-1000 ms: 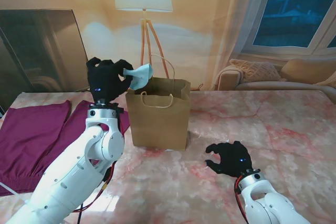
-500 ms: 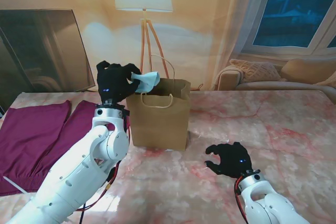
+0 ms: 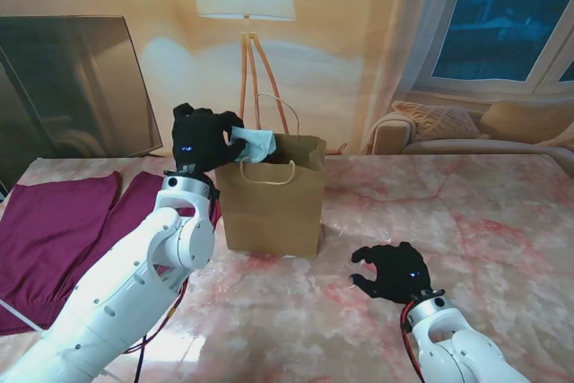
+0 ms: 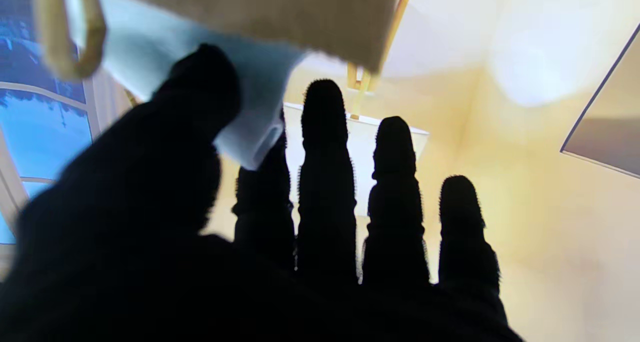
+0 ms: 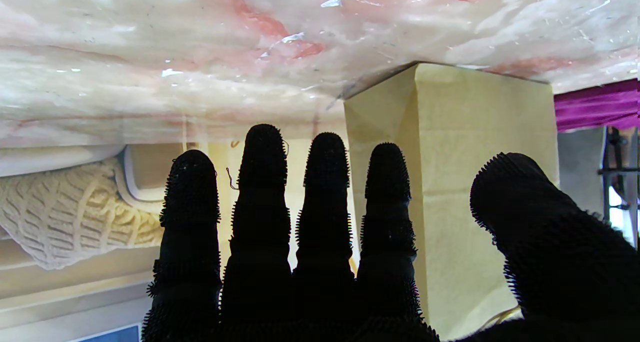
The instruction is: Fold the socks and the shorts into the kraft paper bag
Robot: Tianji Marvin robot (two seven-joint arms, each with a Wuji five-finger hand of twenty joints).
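Stand view: left robot hand clamped on sock at bag rim; right robot hand apart, empty, over bare surface.

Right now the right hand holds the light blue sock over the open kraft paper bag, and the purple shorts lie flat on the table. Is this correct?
Not quite: the left hand holds the light blue sock over the open kraft paper bag; the stand view shows it. The right hand is open and holds nothing. The purple shorts do lie flat on the table.

A floor lamp stands beyond the fingers; a knitted cushion rests on a sofa past the marble surface.
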